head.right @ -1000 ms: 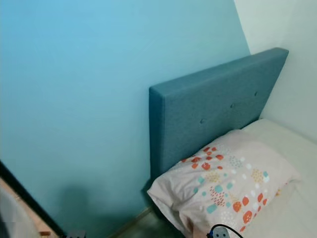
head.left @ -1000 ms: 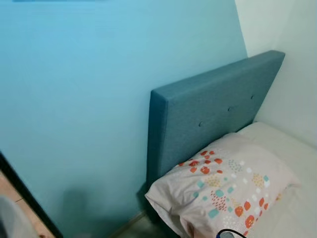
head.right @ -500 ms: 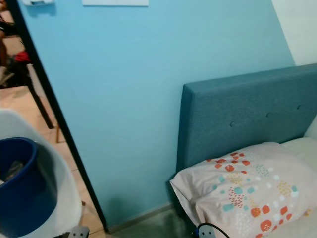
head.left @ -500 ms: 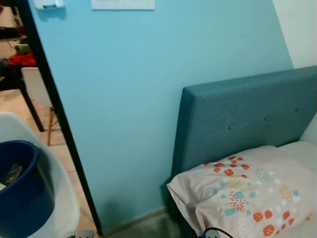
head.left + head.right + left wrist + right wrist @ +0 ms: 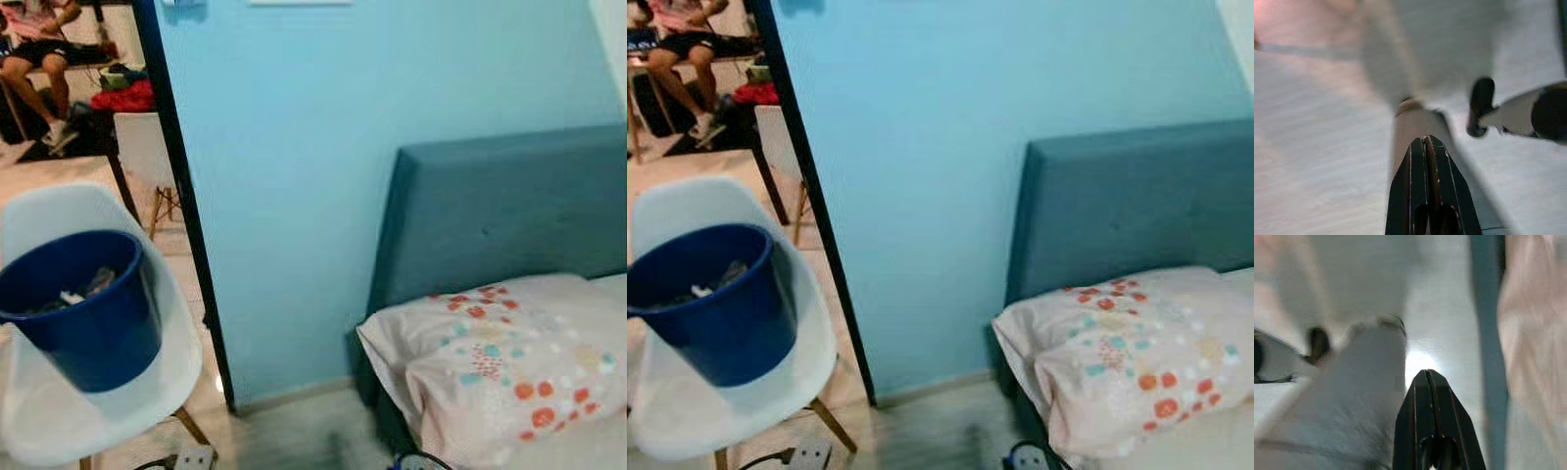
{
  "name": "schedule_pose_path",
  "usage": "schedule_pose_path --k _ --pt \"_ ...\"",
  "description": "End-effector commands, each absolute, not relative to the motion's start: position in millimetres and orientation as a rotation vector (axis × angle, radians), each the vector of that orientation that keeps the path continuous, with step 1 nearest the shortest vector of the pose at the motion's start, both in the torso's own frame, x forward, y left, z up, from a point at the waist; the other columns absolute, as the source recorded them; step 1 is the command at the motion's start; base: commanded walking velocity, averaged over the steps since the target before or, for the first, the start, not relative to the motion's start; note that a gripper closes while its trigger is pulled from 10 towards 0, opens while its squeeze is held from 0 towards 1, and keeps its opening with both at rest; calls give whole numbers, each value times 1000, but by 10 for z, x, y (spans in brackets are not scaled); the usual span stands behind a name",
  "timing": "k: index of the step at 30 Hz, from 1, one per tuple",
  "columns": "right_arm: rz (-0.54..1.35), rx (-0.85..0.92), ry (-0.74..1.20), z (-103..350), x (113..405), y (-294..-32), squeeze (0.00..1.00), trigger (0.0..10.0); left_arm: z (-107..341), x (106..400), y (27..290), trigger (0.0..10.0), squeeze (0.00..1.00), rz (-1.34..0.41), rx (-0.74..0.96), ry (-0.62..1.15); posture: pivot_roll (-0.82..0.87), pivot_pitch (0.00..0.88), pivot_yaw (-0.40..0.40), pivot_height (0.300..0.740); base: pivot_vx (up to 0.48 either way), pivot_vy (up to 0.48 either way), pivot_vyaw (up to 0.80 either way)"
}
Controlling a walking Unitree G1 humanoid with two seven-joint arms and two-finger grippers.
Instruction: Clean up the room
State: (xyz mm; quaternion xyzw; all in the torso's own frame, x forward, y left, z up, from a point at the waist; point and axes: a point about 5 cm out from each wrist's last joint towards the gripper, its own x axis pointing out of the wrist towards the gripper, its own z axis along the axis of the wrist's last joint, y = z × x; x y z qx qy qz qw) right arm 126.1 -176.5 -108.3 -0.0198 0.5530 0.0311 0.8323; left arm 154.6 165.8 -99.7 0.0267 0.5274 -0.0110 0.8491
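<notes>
Take the blue bucket (image 5: 83,308) as your landmark: it sits on the seat of a white chair (image 5: 59,411), with scraps of rubbish already inside, so it is most likely where the room's clutter is meant to go. Just beyond the bucket stands the dark door frame (image 5: 181,196), and past that the blue wall, the teal headboard (image 5: 500,220) and the spotted pillow (image 5: 509,357) on the bed. Farther off than the bucket, through the doorway, a person sits with legs (image 5: 34,83) stretched toward red cloth (image 5: 122,96).

Both arms hang low. The left gripper (image 5: 1425,147) has its fingers pressed together with nothing between them, and the right gripper (image 5: 1427,379) is the same, pointing down at pale floor beside the bed's teal edge.

Your risks from here, as I judge them:
- The bucket rests high on a light chair; brush the chair leg (image 5: 828,421) and the bucket could tip and spill.
- One of your own arms and its cable show below the bucket, and the other arm shows nearer the bed. You could snag either.
- The views are blurred, so judge gaps to the door frame cautiously.
</notes>
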Motion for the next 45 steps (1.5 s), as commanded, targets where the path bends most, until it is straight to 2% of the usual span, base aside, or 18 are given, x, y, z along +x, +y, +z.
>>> schedule_pose_path --k 1,5,14,17,33,45 --pt "89 -16 1169 -1087 1279 -1633 0 10000 -1022 1470 1734 10000 0 -11 67 1143 -5 0 -66 740 -341 0 800" --pt "70 -11 1166 -1087 1278 -1642 0 10000 -1019 1471 1771 10000 0 -8 69 1143 -6 0 -67 740 -341 0 650" --pt "65 -19 1161 -1084 1285 -1662 0 10000 -1002 1492 1853 10000 0 -6 79 1143 -5 0 -68 740 -340 0 0" --pt "85 -42 1162 -1078 1299 -1680 0 10000 -999 1496 1873 10000 0 -5 81 1144 -5 0 -69 740 -337 0 800" --pt "50 -63 1174 -1086 1272 -1722 0 10000 -1006 1550 1546 10000 0 -51 73 1140 -6 0 -81 740 -337 0 100" --pt "59 -68 1177 -1087 1263 -1739 0 10000 -1014 1524 1587 10000 0 -52 77 1145 -9 0 -83 740 -337 0 0"
